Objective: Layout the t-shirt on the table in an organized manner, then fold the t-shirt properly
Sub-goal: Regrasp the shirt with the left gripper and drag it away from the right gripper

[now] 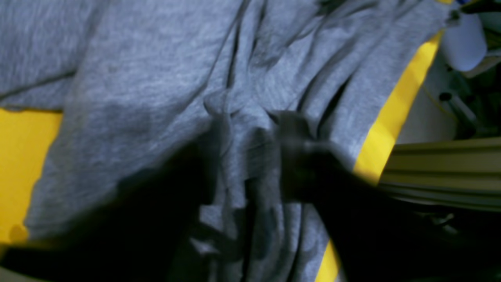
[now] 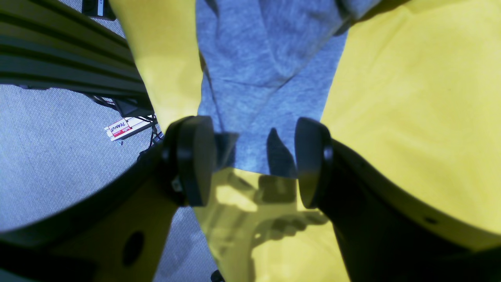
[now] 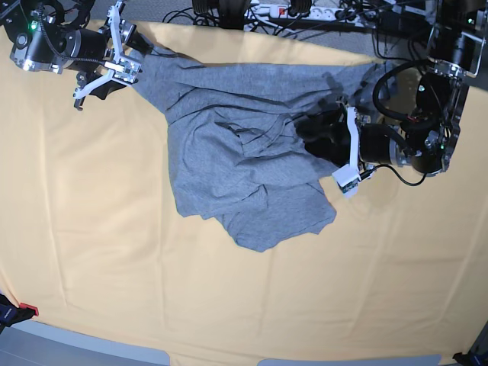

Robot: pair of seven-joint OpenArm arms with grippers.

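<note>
The heather-grey short-sleeved cotton t-shirt (image 3: 244, 152) is seen lying crumpled on the wide worktop (image 3: 91, 252) covered in pale yellow-orange cloth, toward its far side, with bunched ridges across the middle and a rumpled lobe hanging toward the near side. No lettering is visible; only plain grey fabric is shown. The laying-out stage is judged to be under way and far from finished: no hem, sleeve or collar is spread flat, and no fold has been made.

The right pincer (image 2: 254, 162) is held wide open at the shirt's far corner, its pads on either side of a cloth edge but gripping nothing. The left pincer (image 1: 250, 156) is pressed into gathered folds at the shirt's opposite side; the wrist view is blurred, so whether fabric is pinched cannot be told.

Still left, by judgement: the shirt must be spread, smoothed and squared, then folded.
</note>
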